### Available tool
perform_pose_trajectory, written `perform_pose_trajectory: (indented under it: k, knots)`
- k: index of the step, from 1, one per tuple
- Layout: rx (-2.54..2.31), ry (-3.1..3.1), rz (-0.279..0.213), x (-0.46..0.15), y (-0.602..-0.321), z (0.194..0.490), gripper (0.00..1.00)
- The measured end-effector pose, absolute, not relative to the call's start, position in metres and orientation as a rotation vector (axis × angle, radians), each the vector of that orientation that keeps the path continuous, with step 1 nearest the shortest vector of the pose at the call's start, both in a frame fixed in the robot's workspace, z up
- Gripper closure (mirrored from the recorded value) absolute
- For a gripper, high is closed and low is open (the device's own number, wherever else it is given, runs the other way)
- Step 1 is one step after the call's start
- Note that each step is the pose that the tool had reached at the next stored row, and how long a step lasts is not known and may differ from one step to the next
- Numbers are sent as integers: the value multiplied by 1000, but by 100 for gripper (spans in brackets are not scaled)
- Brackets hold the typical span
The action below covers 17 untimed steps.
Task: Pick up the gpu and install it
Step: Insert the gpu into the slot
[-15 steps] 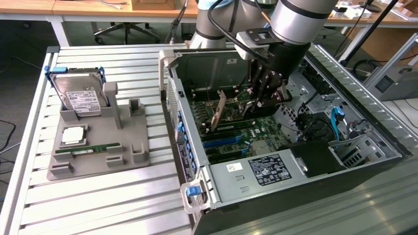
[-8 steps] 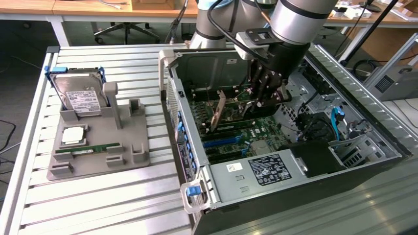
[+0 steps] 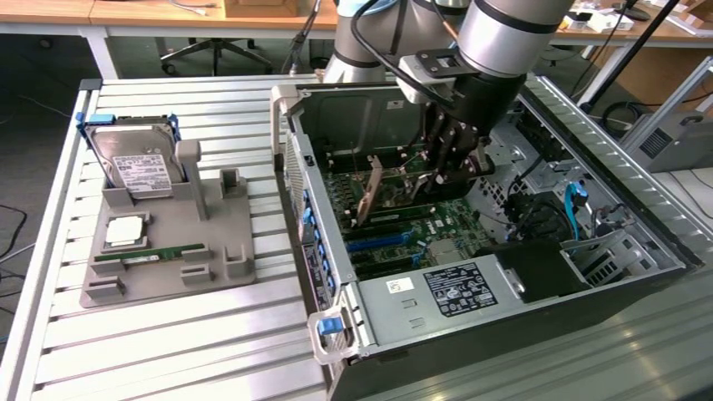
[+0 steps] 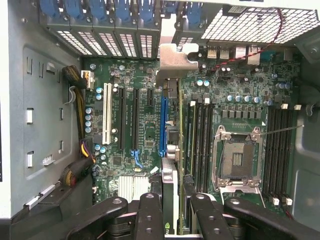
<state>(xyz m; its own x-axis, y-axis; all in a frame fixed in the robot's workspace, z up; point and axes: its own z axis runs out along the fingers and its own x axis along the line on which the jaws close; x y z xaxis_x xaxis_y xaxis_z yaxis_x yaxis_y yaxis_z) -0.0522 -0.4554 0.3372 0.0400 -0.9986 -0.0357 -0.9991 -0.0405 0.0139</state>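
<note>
The gpu [image 3: 385, 190] is a thin dark card with a silvery end bracket. It hangs tilted inside the open computer case [image 3: 334, 276], just above the green motherboard [image 3: 440, 221]. My gripper [image 3: 448, 171] reaches down into the case and is shut on the card's upper edge. In the wrist view the gpu [image 4: 175, 57] appears edge-on between my black fingers [image 4: 150, 215], with my gripper [image 4: 175, 200] closed around it. The card runs alongside the blue expansion slot [image 4: 163, 125], between that slot and the memory slots.
A grey holder [image 3: 167, 251] on the slatted table carries a hard drive in a blue frame [image 3: 136, 163], a processor [image 3: 123, 231] and a green RAM stick [image 3: 150, 253]. The case holds a power supply [image 3: 457, 288], cables [image 3: 523, 217] and an open processor socket [image 4: 237, 157].
</note>
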Motion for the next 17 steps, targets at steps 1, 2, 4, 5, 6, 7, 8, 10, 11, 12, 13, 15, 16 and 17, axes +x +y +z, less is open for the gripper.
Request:
perform_pose_trajectory:
  k: [1,2,4,5,6,7,8,10,11,12,13,15,16,17]
  knots:
    - [-2255,2166,55,-52,-455,337,73]
    - [-2255,2166,55,-52,-455,337,73]
    - [-2255,2166,55,-53,-455,337,73]
    - [-2255,2166,56,-53,-455,337,73]
    - [-2255,2166,56,-54,-455,337,73]
    - [-2255,2166,55,-54,-455,337,73]
    - [-2255,2166,55,-54,-455,337,73]
    - [-2255,2166,55,-55,-455,336,73]
    - [-2255,2166,55,-55,-455,336,73]
    - [-2255,2166,55,-55,-455,336,73]
    - [-2255,2166,55,-55,-455,336,73]
    - [-2255,2166,55,-56,-455,336,73]
    - [-2255,2165,55,-56,-455,335,73]
    - [-2255,2166,55,-56,-455,335,73]
